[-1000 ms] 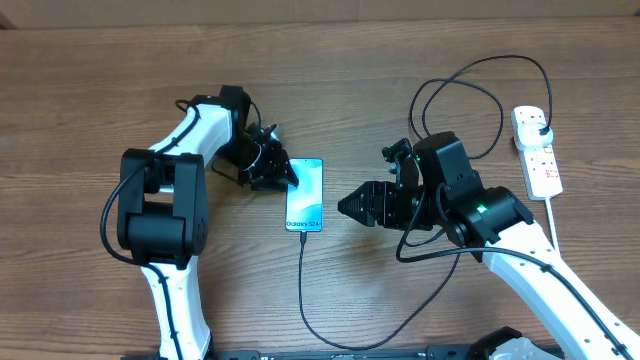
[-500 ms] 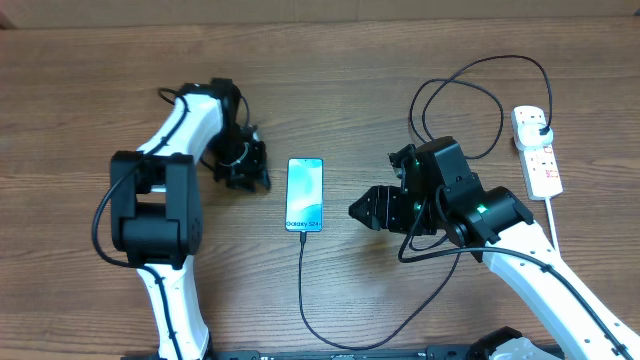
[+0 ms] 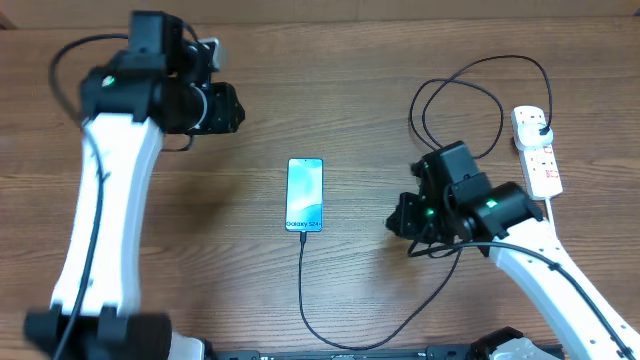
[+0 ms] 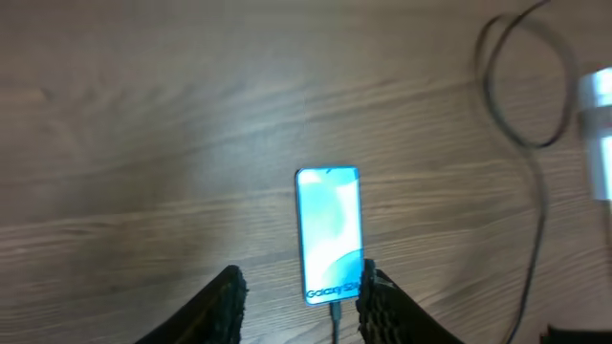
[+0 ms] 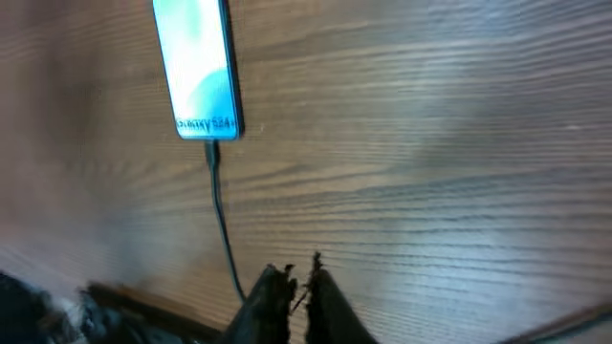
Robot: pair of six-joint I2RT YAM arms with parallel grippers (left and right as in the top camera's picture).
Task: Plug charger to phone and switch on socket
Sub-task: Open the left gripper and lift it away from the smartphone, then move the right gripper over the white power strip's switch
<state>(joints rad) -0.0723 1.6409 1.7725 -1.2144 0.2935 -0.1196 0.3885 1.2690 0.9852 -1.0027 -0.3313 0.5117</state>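
The phone point(image 3: 305, 194) lies flat mid-table, screen lit, and shows in both wrist views point(image 4: 330, 229) point(image 5: 196, 72). The black charger cable point(image 3: 303, 262) meets the phone's near end with its connector tip. It loops along the front of the table to the white socket point(image 3: 537, 150) at the far right, where the white plug sits. My left gripper point(image 3: 228, 108) is raised at the back left, well away from the phone, open and empty point(image 4: 301, 291). My right gripper point(image 3: 398, 222) hangs right of the phone, shut on nothing point(image 5: 299, 277).
The charger's slack forms loops point(image 3: 460, 100) between my right arm and the socket. The socket's thick white cord point(image 3: 553, 222) runs toward the front right. A blurred white edge of the socket point(image 4: 598, 124) shows in the left wrist view.
My left arm has pulled away from the phone's left side, rising toward the back left. My right gripper has shut and drawn back to the right. The phone has not moved.
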